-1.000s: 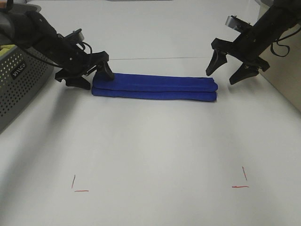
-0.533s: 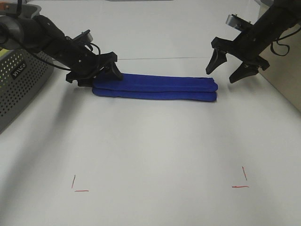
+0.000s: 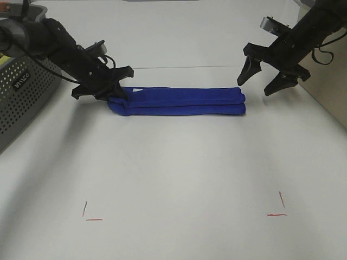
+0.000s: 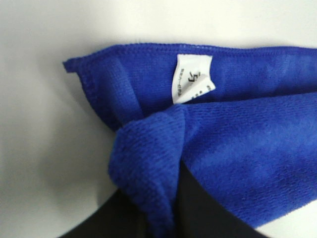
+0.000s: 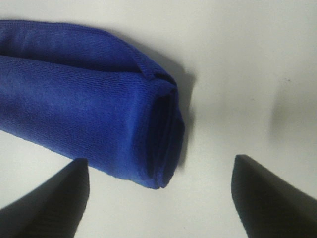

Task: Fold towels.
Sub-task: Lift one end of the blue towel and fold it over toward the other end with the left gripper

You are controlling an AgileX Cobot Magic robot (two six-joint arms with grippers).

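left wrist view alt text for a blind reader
A blue towel fills the view, its end bunched and pinched in the dark left pincer, a small white tag near its stitched edge; white table behind.

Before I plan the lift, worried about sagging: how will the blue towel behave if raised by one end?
Probably floppy: the blue towel bunches where the left hand pinches it, so the rest would likely droop. Its fuzzy surface looks grippy, unlikely to slip.

Royal-blue towel [image 3: 184, 100], white tag [image 4: 193, 77]
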